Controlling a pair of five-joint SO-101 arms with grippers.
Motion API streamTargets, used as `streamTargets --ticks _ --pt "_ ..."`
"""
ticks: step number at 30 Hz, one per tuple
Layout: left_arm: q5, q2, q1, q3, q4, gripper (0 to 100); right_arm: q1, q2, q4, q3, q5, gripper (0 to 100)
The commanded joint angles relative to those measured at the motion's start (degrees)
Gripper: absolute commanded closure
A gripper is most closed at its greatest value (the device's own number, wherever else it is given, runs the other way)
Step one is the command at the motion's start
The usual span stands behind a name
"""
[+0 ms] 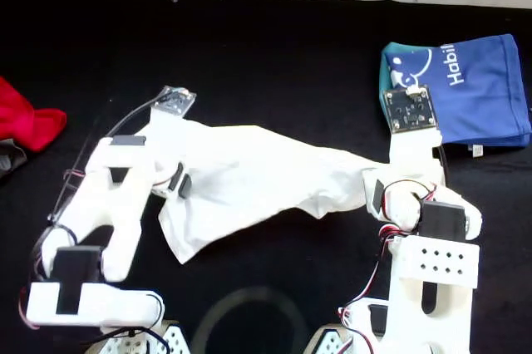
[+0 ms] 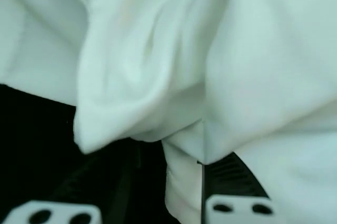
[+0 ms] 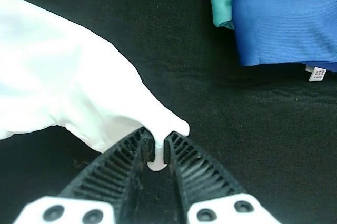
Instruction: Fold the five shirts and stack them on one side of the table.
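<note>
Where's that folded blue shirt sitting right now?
In the high view, the folded blue shirt lies at the black table's far right, on a teal garment, just beyond the right gripper pinching the white shirt.

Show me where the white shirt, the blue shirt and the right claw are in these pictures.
white shirt (image 1: 249, 171): high view, middle of the stretched cloth.
blue shirt (image 1: 486, 100): high view, top face of the folded shirt.
right claw (image 3: 159, 148): right wrist view, between its fingertips, which pinch the white shirt's edge.
</note>
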Motion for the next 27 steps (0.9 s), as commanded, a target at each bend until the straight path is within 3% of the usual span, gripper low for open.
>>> streamTargets --ticks 1,10,17,21,27 --pt "-0.79 1.80 -2.33 -5.49 3.87 84 0.66 -0.22 0.31 -0.31 0.53 99.3" --pt "4.40 -1.10 -1.54 -19.82 27.78 84 0.66 0.22 -0.13 -0.22 0.53 99.3" --pt "4.40 -16.13 6.81 -17.89 44.57 84 0.57 0.31 -2.51 -0.31 0.53 99.3" --pt "7.38 -23.78 11.38 -8.57 43.60 84 0.04 0.31 -2.51 -0.40 0.53 99.3" --pt "17.14 -24.40 11.82 6.64 32.53 77 -0.04 0.31 -2.51 -0.40 0.44 99.3"
